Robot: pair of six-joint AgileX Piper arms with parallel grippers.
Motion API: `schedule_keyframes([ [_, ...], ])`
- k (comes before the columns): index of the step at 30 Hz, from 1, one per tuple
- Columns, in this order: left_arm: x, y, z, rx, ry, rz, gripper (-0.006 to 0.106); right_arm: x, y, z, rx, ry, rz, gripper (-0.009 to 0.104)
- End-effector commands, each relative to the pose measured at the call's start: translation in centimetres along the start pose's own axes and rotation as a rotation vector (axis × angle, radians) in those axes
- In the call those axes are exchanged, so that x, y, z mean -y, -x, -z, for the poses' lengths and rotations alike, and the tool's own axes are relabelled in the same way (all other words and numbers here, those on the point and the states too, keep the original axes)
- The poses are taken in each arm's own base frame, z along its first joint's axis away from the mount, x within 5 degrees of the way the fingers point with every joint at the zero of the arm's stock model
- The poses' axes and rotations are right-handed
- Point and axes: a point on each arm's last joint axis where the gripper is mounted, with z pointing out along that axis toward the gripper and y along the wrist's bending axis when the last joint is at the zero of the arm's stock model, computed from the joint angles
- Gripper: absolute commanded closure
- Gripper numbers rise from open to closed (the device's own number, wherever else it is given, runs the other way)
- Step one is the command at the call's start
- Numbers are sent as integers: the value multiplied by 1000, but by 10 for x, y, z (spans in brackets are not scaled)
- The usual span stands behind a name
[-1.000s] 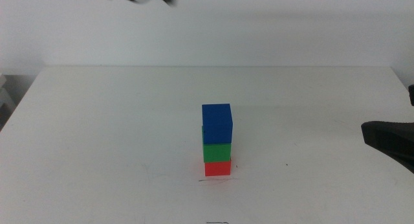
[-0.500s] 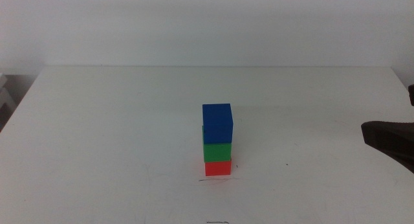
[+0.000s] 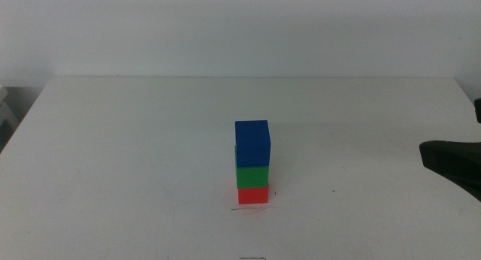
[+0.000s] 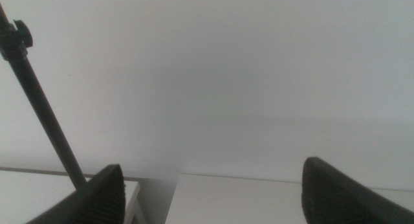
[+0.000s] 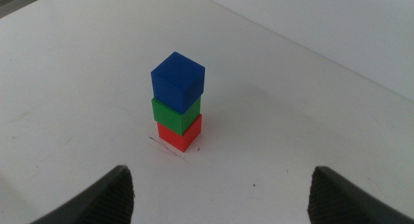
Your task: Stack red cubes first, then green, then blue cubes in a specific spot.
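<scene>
Three small matte cubes of equal size stand in a single column on the plain white desk (image 3: 113, 155). The bright-red cube (image 3: 253, 195) sits at the base, resting on the desk. The green cube (image 3: 252, 176) lies directly on it, and the deep-blue cube (image 3: 252, 143) tops the column, touching only the green one. In the right wrist view the upper two cubes appear turned slightly out of line with the red cube (image 5: 179, 133); the green cube (image 5: 174, 113) and blue cube (image 5: 178, 81) overhang it a little on one side. The column stands upright.

The base of the column stands at the marked spot (image 3: 252, 208): a short thin dark scribbled line runs just in front of the red cube, and a tiny dark dot lies just beside it. The same line (image 5: 169, 150) shows beside the red cube in the right wrist view.

The right tool (image 5: 223, 195) hovers well apart from the column, its two dark jaws spread wide and holding nothing; the middle view shows it (image 3: 451, 164) at the right edge of the desk. The left tool (image 4: 213, 198) points at a bare pale wall, its jaws likewise spread and empty. A thin black stand pole (image 4: 39, 101) crosses that view.
</scene>
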Motion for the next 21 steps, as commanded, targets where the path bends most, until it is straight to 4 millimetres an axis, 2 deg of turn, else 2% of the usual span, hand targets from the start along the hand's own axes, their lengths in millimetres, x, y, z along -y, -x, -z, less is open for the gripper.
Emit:
schedule_keyframes([
  [1,-2,12,8,105,-6,1,7,2,12,6,95,-12,14,2],
  [11,1,11,-4,79,-6,-6,7,2,12,6,95,-12,14,2],
  [17,4,8,-14,52,-13,-5,7,9,13,6,104,-91,92,2],
  [21,9,6,-14,41,-65,49,7,9,14,3,97,-97,102,2],
])
